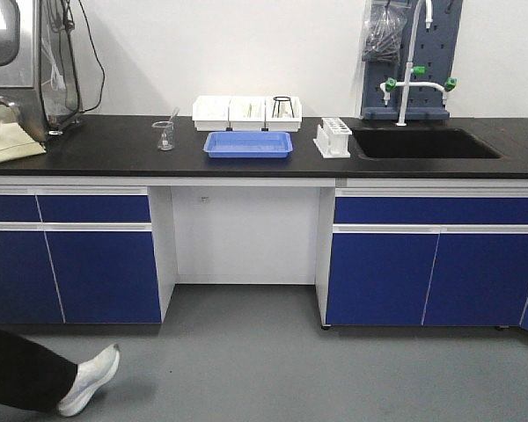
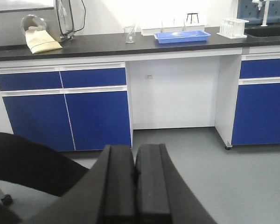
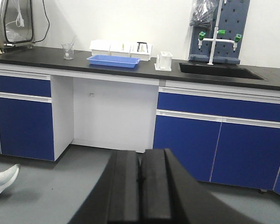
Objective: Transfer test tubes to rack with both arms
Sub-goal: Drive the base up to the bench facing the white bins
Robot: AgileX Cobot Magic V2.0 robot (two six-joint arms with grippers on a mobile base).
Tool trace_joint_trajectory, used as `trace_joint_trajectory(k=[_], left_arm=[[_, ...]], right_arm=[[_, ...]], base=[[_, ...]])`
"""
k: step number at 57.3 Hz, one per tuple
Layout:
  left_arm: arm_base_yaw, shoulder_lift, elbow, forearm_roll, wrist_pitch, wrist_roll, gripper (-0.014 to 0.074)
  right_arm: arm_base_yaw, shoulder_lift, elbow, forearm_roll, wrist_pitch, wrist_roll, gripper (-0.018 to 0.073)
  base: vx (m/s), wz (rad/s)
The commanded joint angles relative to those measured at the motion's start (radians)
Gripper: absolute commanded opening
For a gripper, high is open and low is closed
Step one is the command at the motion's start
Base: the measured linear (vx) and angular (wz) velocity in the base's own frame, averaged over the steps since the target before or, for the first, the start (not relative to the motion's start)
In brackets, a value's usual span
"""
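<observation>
The white rack (image 1: 333,138) stands on the black counter, right of the blue tray (image 1: 247,144) and left of the sink; it also shows in the left wrist view (image 2: 233,28) and the right wrist view (image 3: 164,61). No tubes show in it. My left gripper (image 2: 134,154) is shut and empty, well above the grey floor, far from the counter. My right gripper (image 3: 140,158) is shut and empty too, also well short of the counter. Neither arm shows in the front view.
Three white bins (image 1: 246,112) sit behind the tray, one holding a black wire stand. A glass beaker (image 1: 164,134) stands left of the tray. A sink (image 1: 422,143) with a tap is at the right. A person's leg and white shoe (image 1: 90,380) lie on the floor at left.
</observation>
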Motion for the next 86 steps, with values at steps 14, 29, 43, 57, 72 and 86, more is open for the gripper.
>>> trace_joint_trajectory(k=[14, 29, 43, 57, 72, 86], left_arm=[[0.000, 0.008, -0.026, -0.002, -0.076, -0.002, 0.0054], [0.000, 0.008, -0.026, -0.002, -0.076, -0.002, 0.0054], [0.000, 0.008, -0.026, -0.002, -0.076, -0.002, 0.0054], [0.000, 0.008, -0.026, -0.002, -0.076, -0.002, 0.0054], [0.000, 0.008, -0.026, -0.002, -0.076, -0.002, 0.0054], [0.000, 0.008, -0.026, -0.002, -0.076, -0.002, 0.0054]], right_arm=[[-0.002, -0.010, 0.013, -0.004, -0.081, -0.004, -0.0009], [-0.002, -0.010, 0.013, -0.004, -0.082, -0.004, -0.0009], [-0.002, -0.010, 0.013, -0.004, -0.082, -0.004, -0.0009], [-0.002, -0.010, 0.013, -0.004, -0.082, -0.004, -0.0009], [-0.002, -0.010, 0.013, -0.004, -0.082, -0.004, -0.0009], [-0.002, -0.010, 0.013, -0.004, -0.082, -0.004, -0.0009]], base=[[0.00, 0.00], [0.00, 0.00], [0.01, -0.02], [0.02, -0.01], [0.07, -0.02], [0.15, 0.03]])
